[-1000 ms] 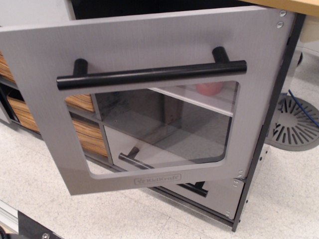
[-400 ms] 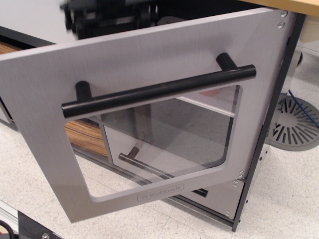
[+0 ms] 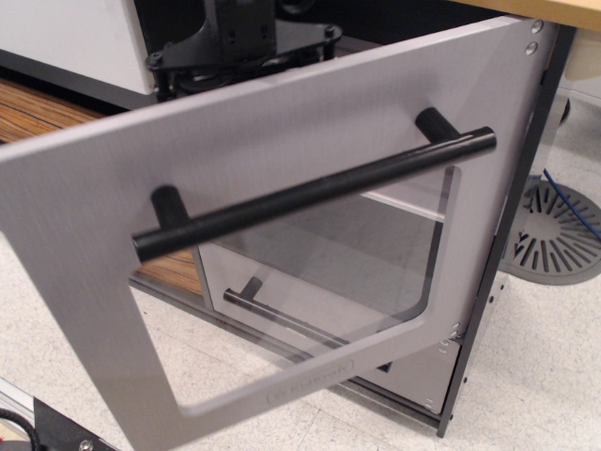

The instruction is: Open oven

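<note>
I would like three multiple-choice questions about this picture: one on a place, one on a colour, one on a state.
1. On which side of the picture is the oven door hinged?
A. left
B. right
C. top

2. What colour is the door's bar handle?
A. black
B. white
C. orange

3. How does the oven door stand?
A. fully closed
B. swung open
C. removed and lying on the floor

Answers:
1 B, its right edge meets the dark frame, while its left edge has swung out.
2 A, the bar is plainly black.
3 B, the smaller drawer handle shows behind its window.
</note>
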Tool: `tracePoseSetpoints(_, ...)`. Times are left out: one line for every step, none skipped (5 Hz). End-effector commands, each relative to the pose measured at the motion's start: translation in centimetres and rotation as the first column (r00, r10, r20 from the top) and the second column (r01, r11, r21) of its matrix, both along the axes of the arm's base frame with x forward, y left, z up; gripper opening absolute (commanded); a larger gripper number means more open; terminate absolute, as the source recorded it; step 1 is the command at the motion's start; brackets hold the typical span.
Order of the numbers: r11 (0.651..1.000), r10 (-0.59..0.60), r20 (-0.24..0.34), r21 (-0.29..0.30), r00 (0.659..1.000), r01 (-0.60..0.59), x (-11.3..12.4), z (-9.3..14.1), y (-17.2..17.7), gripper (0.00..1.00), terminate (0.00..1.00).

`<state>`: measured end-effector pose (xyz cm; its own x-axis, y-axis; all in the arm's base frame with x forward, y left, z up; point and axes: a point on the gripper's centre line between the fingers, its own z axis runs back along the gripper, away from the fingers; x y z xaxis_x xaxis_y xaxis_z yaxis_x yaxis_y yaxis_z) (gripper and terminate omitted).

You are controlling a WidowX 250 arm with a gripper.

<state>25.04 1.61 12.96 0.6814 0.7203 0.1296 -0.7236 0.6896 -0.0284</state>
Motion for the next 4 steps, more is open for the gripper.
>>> tracePoseSetpoints(0.999, -0.020, 0.025, -0.042, 0.999, 0.021, -0.61, 1.96, -1.34, 1.00, 0.00)
tracePoseSetpoints(0.999, -0.030, 0.000, -0.045, 1.000, 0.030, -0.47, 2.10, -1.31, 1.00, 0.00)
tracePoseSetpoints(0.999, -0.030, 0.000, -0.045, 1.000, 0.030, -0.47, 2.10, -1.31, 1.00, 0.00)
tracePoseSetpoints(0.999, -0.030, 0.000, -0.045, 1.000, 0.030, -0.47, 2.10, -1.31, 1.00, 0.00)
